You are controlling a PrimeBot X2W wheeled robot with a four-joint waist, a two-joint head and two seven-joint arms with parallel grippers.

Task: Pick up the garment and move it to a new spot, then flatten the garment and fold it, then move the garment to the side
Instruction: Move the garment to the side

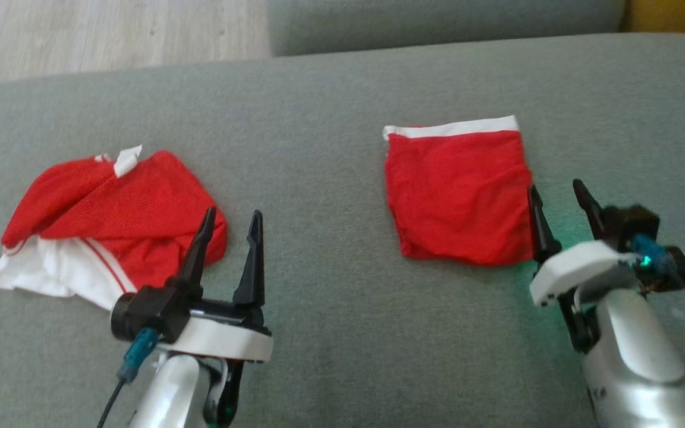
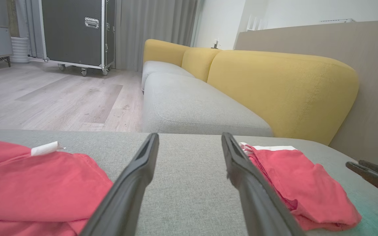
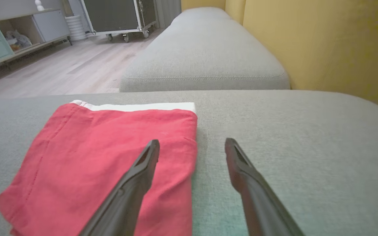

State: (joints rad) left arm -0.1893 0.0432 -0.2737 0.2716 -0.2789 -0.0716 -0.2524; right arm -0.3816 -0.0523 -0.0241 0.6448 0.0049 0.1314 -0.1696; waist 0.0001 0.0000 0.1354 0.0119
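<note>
**Figure.** Folded red garment [image 1: 458,193] lying flat on the grey sofa cushion [image 1: 330,107], white band at its far edge. Right gripper [image 1: 555,187] spread and empty, one finger over the garment's right edge, the other over bare cushion. Left gripper [image 1: 233,211] likewise spread, holding nothing, just beside a crumpled red-and-white garment [image 1: 122,220] (not folded). Risk: a low withdrawal could let the inner finger drag the edge and spring the fold. A grasp taking only the top layer would peel it open.

The folded garment [image 1: 458,196] is plain red with a white band. The crumpled garment [image 1: 116,220] is red and white with thin red stripes. The sofa seat [image 1: 330,107] is grey, its backrest [image 2: 274,85] mustard yellow.
</note>
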